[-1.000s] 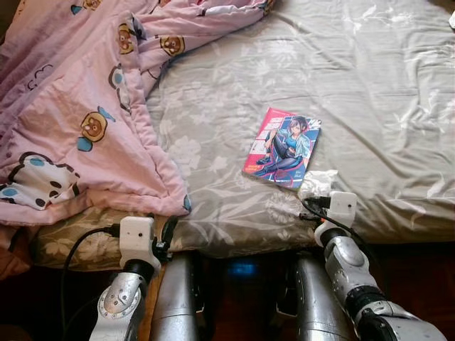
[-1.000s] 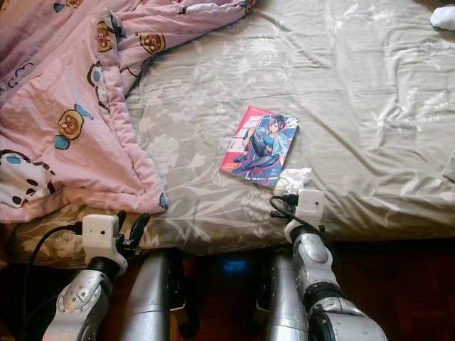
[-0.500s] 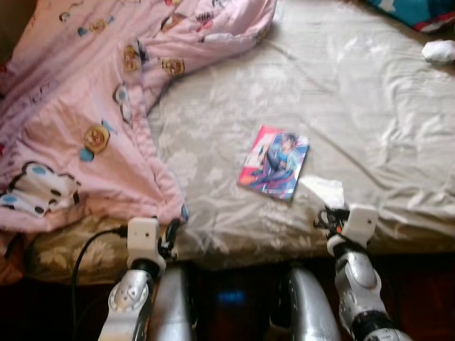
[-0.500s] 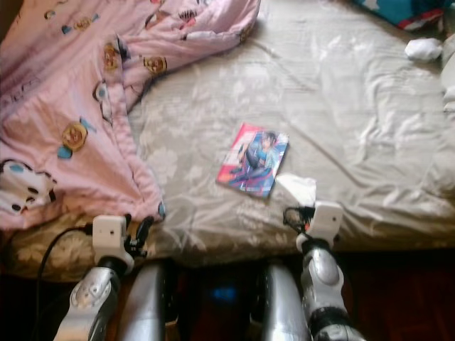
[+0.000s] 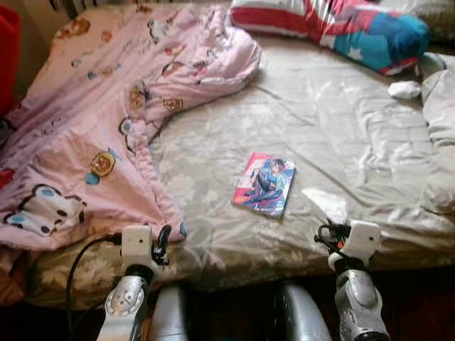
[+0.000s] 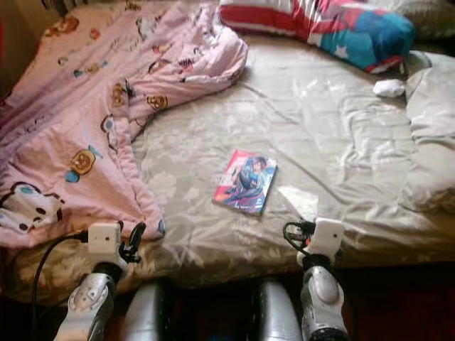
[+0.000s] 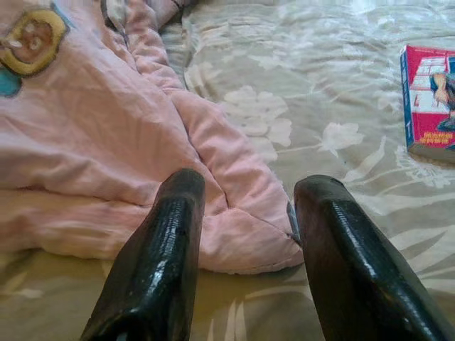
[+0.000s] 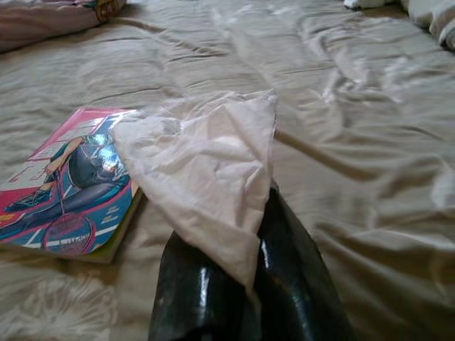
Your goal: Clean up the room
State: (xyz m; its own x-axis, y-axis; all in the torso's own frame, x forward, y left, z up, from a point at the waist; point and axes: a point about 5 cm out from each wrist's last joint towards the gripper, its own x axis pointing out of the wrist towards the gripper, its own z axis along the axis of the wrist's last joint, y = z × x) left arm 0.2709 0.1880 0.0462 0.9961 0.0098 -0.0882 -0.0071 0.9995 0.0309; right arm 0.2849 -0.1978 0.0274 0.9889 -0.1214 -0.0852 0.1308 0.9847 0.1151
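A colourful comic book point(image 5: 264, 183) lies flat on the grey flowered bed sheet point(image 5: 341, 121), near the bed's front edge. Just to its right my right gripper point(image 8: 245, 284) is shut on a crumpled white tissue point(image 8: 206, 170), held slightly above the sheet point(image 5: 325, 204). A pink cartoon-print quilt point(image 5: 92, 121) is heaped over the left half of the bed. My left gripper point(image 7: 245, 213) stands open and holds nothing, at the front edge facing the quilt's lower corner point(image 7: 234, 241).
A red, white and blue pillow point(image 5: 334, 25) lies across the head of the bed. A small white wad point(image 5: 405, 89) sits at the far right beside bunched grey bedding point(image 5: 441, 128). Bare sheet stretches between book and pillow.
The camera has lifted, bringing the pillow and the head of the bed into view. My right gripper still holds the tissue, now a little farther right of the book.
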